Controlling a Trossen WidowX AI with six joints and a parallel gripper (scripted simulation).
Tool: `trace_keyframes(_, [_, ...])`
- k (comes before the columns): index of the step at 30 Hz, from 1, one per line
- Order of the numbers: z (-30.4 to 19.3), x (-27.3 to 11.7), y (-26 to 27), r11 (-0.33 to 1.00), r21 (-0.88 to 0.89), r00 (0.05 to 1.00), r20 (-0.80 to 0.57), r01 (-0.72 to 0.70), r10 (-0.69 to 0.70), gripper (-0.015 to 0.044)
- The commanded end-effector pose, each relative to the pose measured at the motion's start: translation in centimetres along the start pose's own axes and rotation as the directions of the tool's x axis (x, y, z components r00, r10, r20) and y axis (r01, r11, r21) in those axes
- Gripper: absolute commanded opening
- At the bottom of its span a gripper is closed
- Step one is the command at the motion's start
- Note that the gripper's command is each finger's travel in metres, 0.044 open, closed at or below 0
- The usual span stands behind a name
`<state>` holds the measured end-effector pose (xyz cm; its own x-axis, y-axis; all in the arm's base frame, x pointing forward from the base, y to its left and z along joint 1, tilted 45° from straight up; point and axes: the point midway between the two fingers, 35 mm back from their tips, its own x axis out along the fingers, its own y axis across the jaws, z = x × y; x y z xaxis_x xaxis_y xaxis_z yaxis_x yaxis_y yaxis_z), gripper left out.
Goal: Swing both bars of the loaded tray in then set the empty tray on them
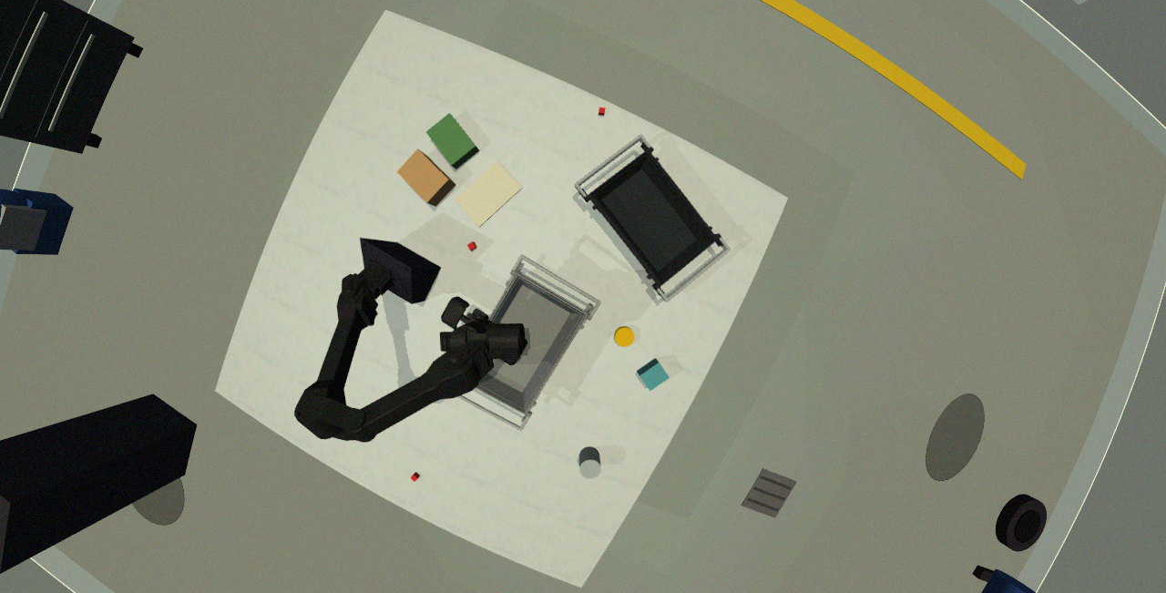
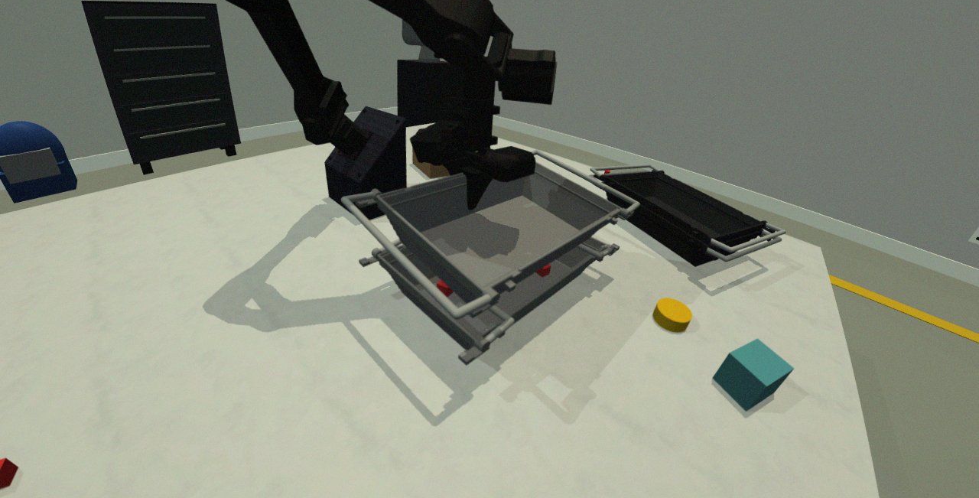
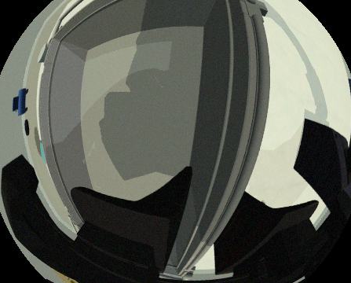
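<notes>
The empty grey tray [image 1: 537, 311] [image 2: 527, 221] [image 3: 175, 51] is above the loaded grey tray [image 2: 554, 293], looks nearly level, and has its own bars swung out. My gripper [image 3: 200, 173] is shut on the empty tray's long side wall, one finger inside and one outside. In the exterior view the outer finger is hidden. Red blocks [image 2: 444, 288] [image 2: 542, 269] show inside the loaded tray, below the upper one. The loaded tray's near bar [image 2: 502, 327] appears swung inward; its crosspiece and most of the far bar are hidden. Whether the upper tray touches the bars cannot be told.
A black tray [image 1: 652, 218] [image 2: 684, 210] with bars out stands nearby. A yellow disc [image 1: 623, 336] [image 2: 672, 314], teal block [image 1: 652, 374] [image 2: 752, 372] and grey cylinder [image 1: 589, 461] stand beyond the trays. Green [image 1: 450, 138] and orange [image 1: 424, 175] boxes stand near the robot base.
</notes>
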<state>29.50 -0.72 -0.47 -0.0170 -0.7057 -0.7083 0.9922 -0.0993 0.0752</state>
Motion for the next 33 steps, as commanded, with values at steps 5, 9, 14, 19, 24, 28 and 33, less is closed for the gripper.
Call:
trace_keyframes(5, [0.3,0.6,-0.4,1.000,-0.004,1.000,0.000,0.029,-0.029,0.0000])
trace_keyframes(9, [0.3,0.6,-0.4,1.000,-0.004,1.000,0.000,0.029,-0.029,0.0000])
trace_keyframes(14, [0.1,0.3,-0.1,1.000,-0.001,1.000,0.000,0.006,-0.006,0.0000])
trace_keyframes(19, [0.3,1.3,-0.5,1.000,-0.004,1.000,0.000,0.026,-0.026,0.0000])
trace_keyframes(24, [0.3,1.5,-0.6,1.000,-0.004,1.000,0.000,0.029,-0.029,0.0000])
trace_keyframes(28, [0.3,1.5,-0.6,1.000,-0.004,1.000,0.000,0.029,-0.029,0.0000])
trace_keyframes(33, [0.3,1.5,-0.6,1.000,-0.004,1.000,0.000,0.029,-0.029,0.0000])
